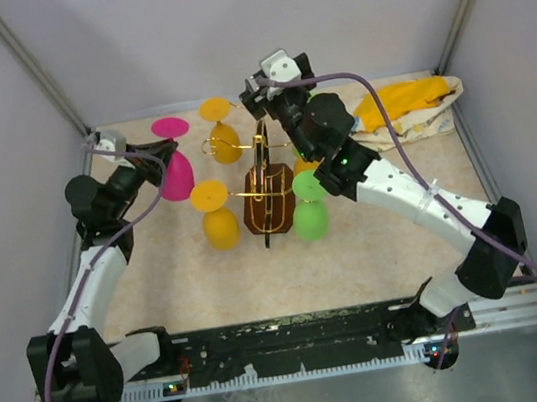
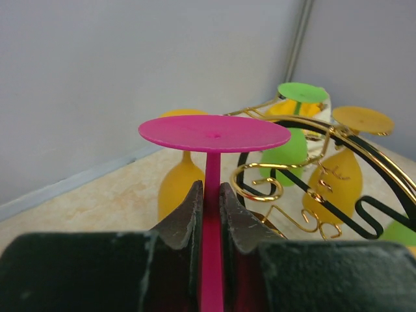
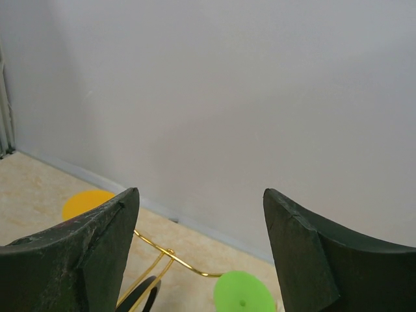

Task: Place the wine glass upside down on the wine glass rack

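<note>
A pink wine glass (image 1: 175, 170) is upside down, foot on top, left of the wine glass rack (image 1: 268, 199). My left gripper (image 1: 150, 168) is shut on its stem. In the left wrist view the pink stem (image 2: 212, 188) runs between my closed fingers (image 2: 186, 218), with the round foot (image 2: 214, 133) above and the rack's gold loops (image 2: 273, 185) just to the right. My right gripper (image 1: 267, 88) is open and empty above the rack's far side. In the right wrist view gold wire (image 3: 175, 257) and the foot of a green glass show between its spread fingers (image 3: 97, 240).
Three yellow glasses (image 1: 222, 139) (image 1: 219, 220) and two green ones (image 1: 310, 213) hang upside down on the rack. A yellow and white cloth (image 1: 406, 105) lies at the back right. Grey walls close in the back and both sides.
</note>
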